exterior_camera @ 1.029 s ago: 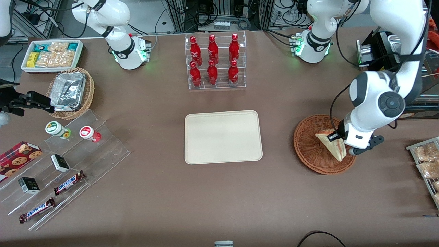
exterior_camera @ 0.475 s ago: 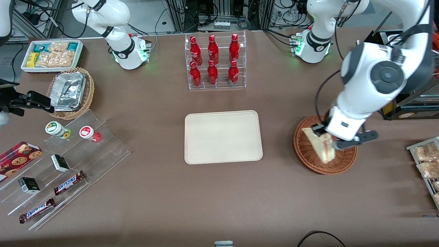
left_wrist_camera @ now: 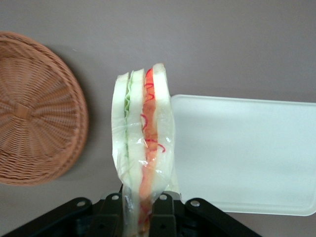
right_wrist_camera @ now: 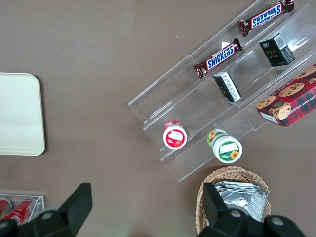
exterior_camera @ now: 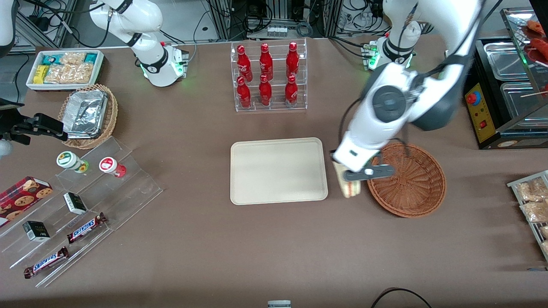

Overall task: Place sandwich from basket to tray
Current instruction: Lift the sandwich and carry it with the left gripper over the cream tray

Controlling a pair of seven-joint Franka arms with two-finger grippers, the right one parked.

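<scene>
My left gripper (exterior_camera: 349,177) (left_wrist_camera: 140,210) is shut on the sandwich (exterior_camera: 347,187) (left_wrist_camera: 143,138), a wrapped white wedge with green and red filling. It hangs in the air over the bare table strip between the reddish-brown basket (exterior_camera: 411,182) (left_wrist_camera: 34,108) and the cream tray (exterior_camera: 278,170) (left_wrist_camera: 247,153). The basket holds nothing. The tray is bare.
A clear rack of red bottles (exterior_camera: 267,77) stands farther from the front camera than the tray. A clear stepped stand with snack bars and jars (exterior_camera: 81,201), a foil-filled wicker basket (exterior_camera: 87,113) and a white snack bin (exterior_camera: 64,68) lie toward the parked arm's end. A rack of pastry packets (exterior_camera: 533,205) lies toward the working arm's end.
The gripper has lifted the sandwich out of the basket and carried it sideways toward the tray. The basket now holds nothing.
</scene>
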